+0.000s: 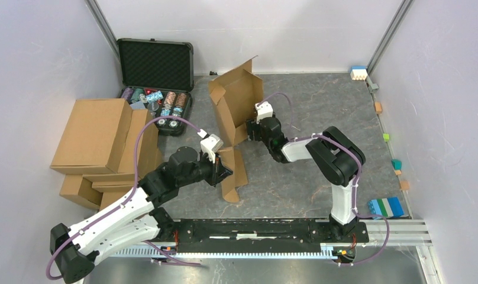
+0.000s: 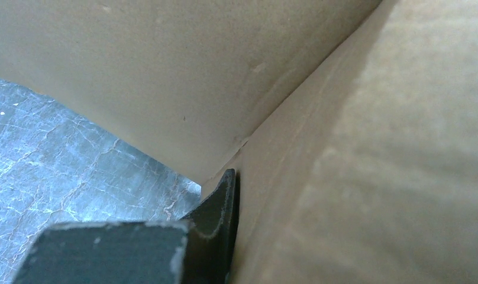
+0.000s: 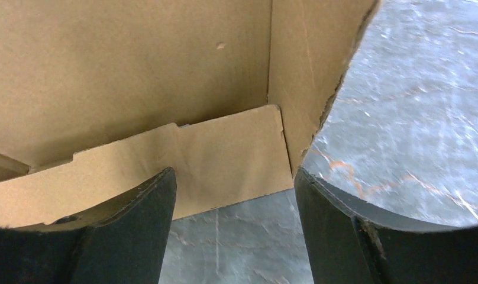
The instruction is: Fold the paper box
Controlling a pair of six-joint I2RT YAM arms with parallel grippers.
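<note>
Now the box (image 1: 235,103) stands half-folded on the table (image 1: 325,112), its long axis running away from the arms. The left gripper (image 1: 226,171) is clamped on its near flap. The right gripper (image 1: 250,129), jaws apart, faces the upright side wall's edge, just ahead.

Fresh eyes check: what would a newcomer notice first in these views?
The half-folded paper box standing at centre, panels upright. The left gripper is shut on its near flap, while the right gripper sits open at its side. Far left, an open black case behind stacked cartons.
</note>
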